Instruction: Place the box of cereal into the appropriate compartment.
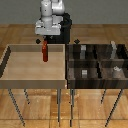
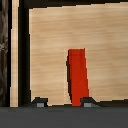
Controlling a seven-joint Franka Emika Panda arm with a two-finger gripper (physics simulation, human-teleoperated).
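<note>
The box of cereal [image 1: 44, 52] is a slim red-orange box standing upright in the large tan tray [image 1: 20, 70], near its far wall. My gripper [image 1: 44, 41] is right above the box's top. In the wrist view the box [image 2: 79, 75] runs away from the camera between my fingertips [image 2: 39, 103], close to one finger and apart from the other. The gripper [image 2: 64, 103] is open, its gap wider than the box. The compartment with the tall slim pale-grey block [image 1: 114, 49] is the far section of the divided bin at the exterior view's right.
The dark divided bin [image 1: 70, 67] stands beside the tan tray at the exterior view's right. Its other sections hold shorter grey shapes [image 1: 85, 72]. Both trays rest on thin metal legs above a wooden floor.
</note>
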